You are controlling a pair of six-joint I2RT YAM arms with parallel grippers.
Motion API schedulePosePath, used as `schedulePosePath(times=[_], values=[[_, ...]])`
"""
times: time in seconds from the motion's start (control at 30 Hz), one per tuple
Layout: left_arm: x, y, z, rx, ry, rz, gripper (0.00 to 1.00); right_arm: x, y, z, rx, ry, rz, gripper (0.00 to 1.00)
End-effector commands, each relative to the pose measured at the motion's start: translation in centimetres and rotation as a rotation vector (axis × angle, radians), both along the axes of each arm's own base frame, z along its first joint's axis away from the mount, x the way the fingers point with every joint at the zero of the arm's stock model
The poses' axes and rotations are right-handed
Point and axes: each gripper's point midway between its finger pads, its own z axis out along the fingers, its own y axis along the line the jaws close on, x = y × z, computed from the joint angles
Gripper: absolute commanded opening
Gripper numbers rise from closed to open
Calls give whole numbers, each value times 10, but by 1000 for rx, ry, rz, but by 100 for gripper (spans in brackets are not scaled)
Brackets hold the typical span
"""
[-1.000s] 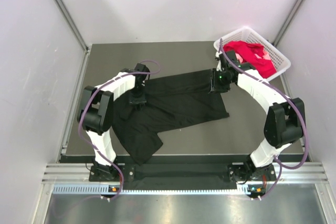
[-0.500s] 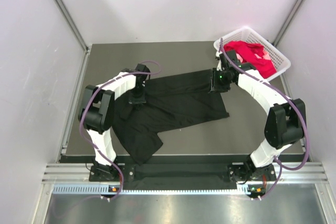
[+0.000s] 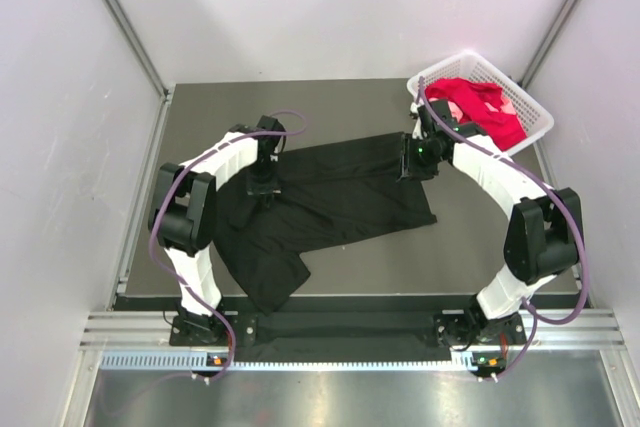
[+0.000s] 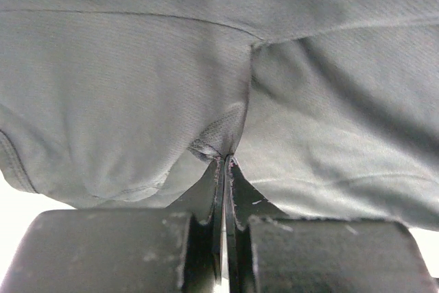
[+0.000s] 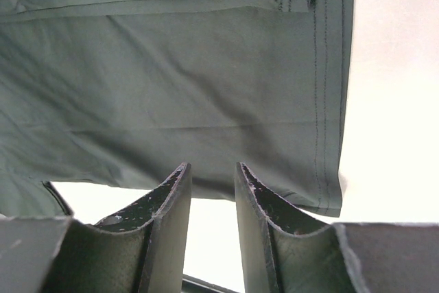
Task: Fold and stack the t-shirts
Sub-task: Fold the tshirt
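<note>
The large black t-shirt lies spread and rumpled across the middle of the table. My left gripper is on its left part, shut and pinching a small fold of the fabric at the fingertips. My right gripper is open at the shirt's far right corner. Its fingers stand over plain cloth left of the stitched hem with nothing held between them. A bright red shirt and a pale pink one lie bunched in the basket.
The white lattice basket stands at the back right corner of the dark table, just behind my right wrist. Grey walls close in on the left, the back and the right. A metal rail runs along the near edge.
Both wrists have shifted very slightly; the black shirt lies as before.
</note>
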Motion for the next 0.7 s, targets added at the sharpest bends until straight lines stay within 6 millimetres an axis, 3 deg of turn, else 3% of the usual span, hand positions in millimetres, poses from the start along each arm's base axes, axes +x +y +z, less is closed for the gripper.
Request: schedulePosePath(times=[0.0, 0.17, 0.43, 0.67], values=[[-4, -11, 18, -61, -7, -3, 0, 2, 2, 15, 30, -55, 1, 32], [-6, -15, 25, -93, -16, -3, 1, 0, 0, 12, 25, -53, 1, 32], [-11, -22, 31, -144, -24, -18, 16, -7, -2, 5, 23, -43, 2, 32], [-14, -31, 59, -220, -78, -18, 24, -10, -2, 9, 28, -54, 9, 32]])
